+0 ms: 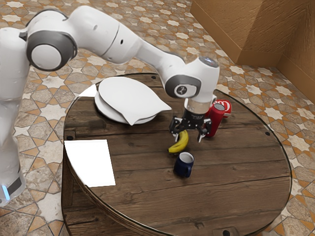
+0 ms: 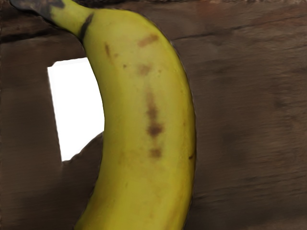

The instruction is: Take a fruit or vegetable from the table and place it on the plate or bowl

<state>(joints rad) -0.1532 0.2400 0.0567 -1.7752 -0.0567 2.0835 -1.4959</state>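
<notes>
Banana [image 1: 179, 143]: yellow, curved, brown speckles down the peel, dark stem tip. My gripper [image 1: 188, 134] fingers are open at its upper end. It lies on the wooden table [image 1: 236, 187], near the blue mug [image 1: 183, 163].

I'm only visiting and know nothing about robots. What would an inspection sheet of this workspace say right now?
Surface: round dark wooden table.
Job's things: banana, lying on the table near the blue mug; white plate at the table's far side, with a white sheet-like shape lying on it.
Clutter: blue mug; red soda can behind the gripper; white rectangle near the table edge on the exterior view's left.
Grippers: gripper open at the banana, near the table's middle.
Cables: nothing seen.
Surroundings: patterned tile floor; wooden panelling at the exterior view's upper right.
</notes>
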